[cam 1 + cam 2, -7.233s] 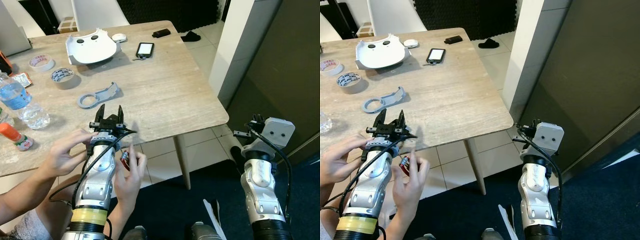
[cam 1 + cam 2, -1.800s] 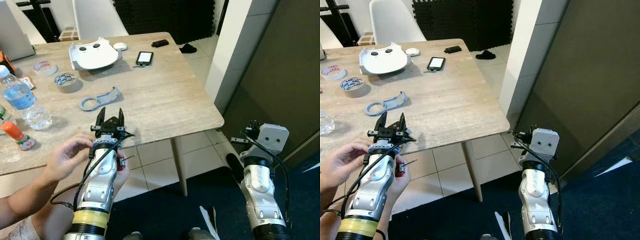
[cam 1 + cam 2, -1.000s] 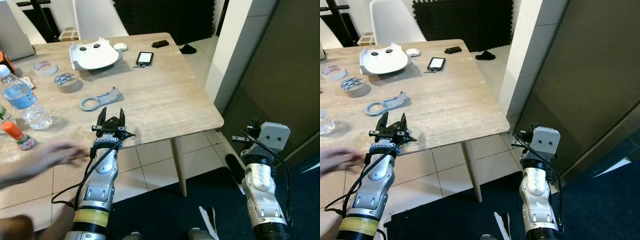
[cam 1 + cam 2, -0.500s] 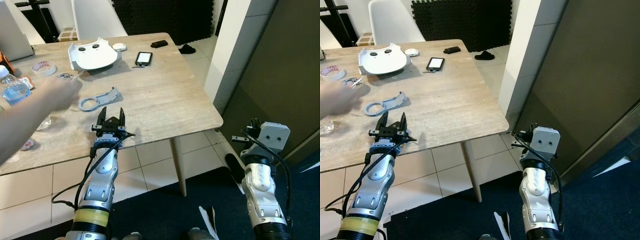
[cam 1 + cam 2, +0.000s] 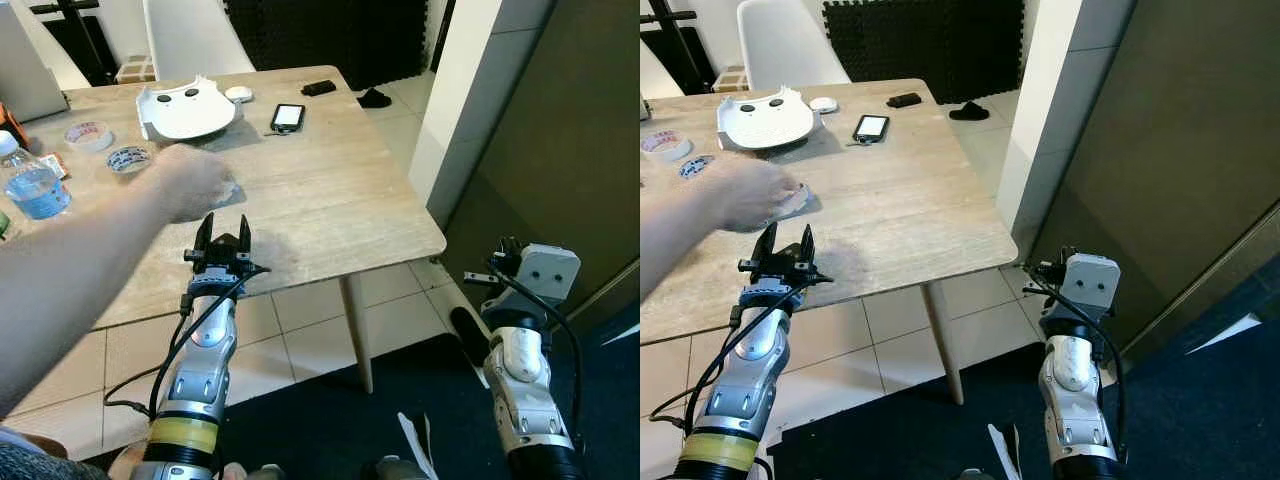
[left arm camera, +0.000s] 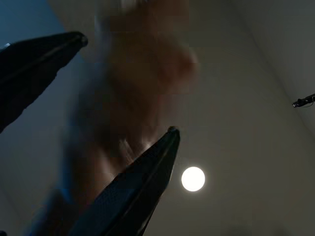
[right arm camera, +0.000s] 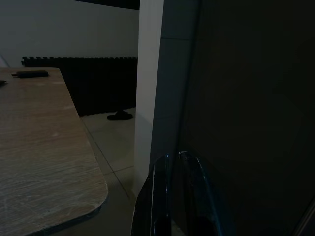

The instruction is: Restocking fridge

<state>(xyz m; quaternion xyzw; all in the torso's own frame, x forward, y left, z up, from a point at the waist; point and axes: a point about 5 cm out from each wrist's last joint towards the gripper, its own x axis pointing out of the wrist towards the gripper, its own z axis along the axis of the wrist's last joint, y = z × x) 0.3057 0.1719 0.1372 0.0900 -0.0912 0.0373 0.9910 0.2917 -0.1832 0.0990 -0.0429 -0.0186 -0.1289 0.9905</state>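
Note:
My left gripper (image 5: 222, 228) points up at the front edge of the wooden table (image 5: 330, 180), open with nothing between its fingers. A person's arm reaches in from the left, and the hand (image 5: 195, 185) hovers over the table just beyond that gripper. In the left wrist view the hand (image 6: 142, 73) is a blur past the spread fingers. A clear water bottle (image 5: 30, 185) with a blue label stands at the table's far left. My right gripper (image 7: 172, 156) is shut and held low beside the dark fridge door (image 5: 560, 120).
On the table lie a white shell part (image 5: 188, 105), a phone (image 5: 288, 117), two tape rolls (image 5: 128, 158) and a small black item (image 5: 320, 88). A white chair (image 5: 190, 35) stands behind it. A white pillar (image 5: 455, 90) separates the table from the dark door.
The person's hand has swept right, from the tape rolls to over the grey ring part, and the arm now covers the table's left front. Both my arms are unmoved.

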